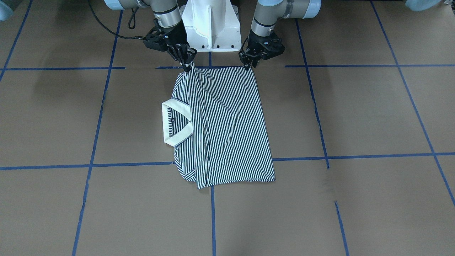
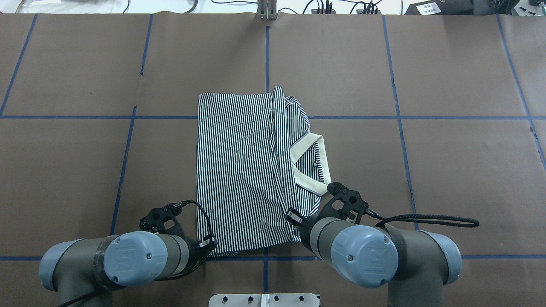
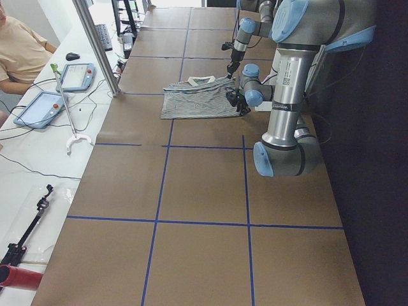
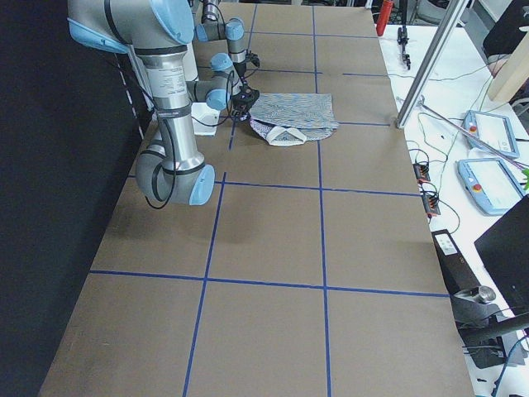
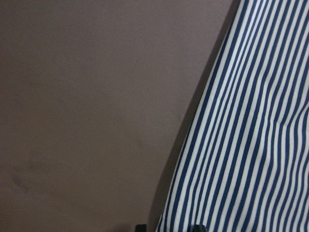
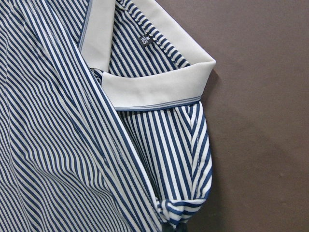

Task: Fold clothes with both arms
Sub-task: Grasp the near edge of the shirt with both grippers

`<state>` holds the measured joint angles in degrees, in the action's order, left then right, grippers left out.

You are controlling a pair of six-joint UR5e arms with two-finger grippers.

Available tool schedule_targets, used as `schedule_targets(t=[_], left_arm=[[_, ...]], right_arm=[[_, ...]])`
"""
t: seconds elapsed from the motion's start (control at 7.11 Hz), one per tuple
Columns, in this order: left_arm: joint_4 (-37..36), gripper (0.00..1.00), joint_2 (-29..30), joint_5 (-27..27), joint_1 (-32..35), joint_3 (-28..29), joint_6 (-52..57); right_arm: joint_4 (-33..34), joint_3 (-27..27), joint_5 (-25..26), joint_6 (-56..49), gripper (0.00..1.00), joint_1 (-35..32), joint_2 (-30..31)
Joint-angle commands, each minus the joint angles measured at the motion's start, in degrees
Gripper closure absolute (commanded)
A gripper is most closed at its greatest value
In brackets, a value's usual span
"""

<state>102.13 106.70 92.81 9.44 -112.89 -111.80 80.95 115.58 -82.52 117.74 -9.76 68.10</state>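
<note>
Left pincer: set down on the shirt's near left corner, which lies flat. Its tips are still apart.
Polo shirt: flat in the middle of the table, straight ahead of the white pedestal. It is doubled along its length, with a ridge of cloth running from near to far.
Collar: juts out past the shirt's right edge, near the right pincer.
Right pincer: closed on the near right corner, with the cloth bunched and drawn up into a small peak at its tips.
Why so: one pincer at each near corner probably lets the near edge travel level toward the far edge.
Around: blue tape lines grid the brown table. A black cable loops out rightward from the right wrist. A person sits well apart at a side bench.
In the way: the ridge and the thick collar could make the fold uneven. The cable lies beside the right arm, apart from the shirt.
</note>
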Motion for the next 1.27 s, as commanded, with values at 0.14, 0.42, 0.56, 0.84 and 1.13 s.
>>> schedule_targets(t=[0.14, 0.42, 0.56, 0.84, 1.13], left_arm=[[0.0, 0.99, 0.0, 0.0, -0.3, 0.1, -0.1], [-0.1, 1.00, 0.0, 0.0, -0.1, -0.5, -0.1], [-0.6, 1.00, -0.1, 0.2, 0.1, -2.8, 0.0], [-6.6, 1.00, -1.1, 0.4, 0.1, -11.0, -0.1], [-11.9, 1.00, -0.7, 2.3, 0.8, -19.2, 0.2]], right_arm=[[0.0, 0.0, 0.1, 0.0, 1.00, 0.0, 0.0], [0.0, 0.0, 0.1, 0.0, 1.00, 0.0, 0.3], [0.0, 0.2, 0.2, 0.0, 1.00, -0.1, 0.6], [1.4, 4.6, 1.6, 4.0, 1.00, 3.0, 3.3], [17.9, 15.8, 3.5, 4.8, 1.00, 3.9, 1.5]])
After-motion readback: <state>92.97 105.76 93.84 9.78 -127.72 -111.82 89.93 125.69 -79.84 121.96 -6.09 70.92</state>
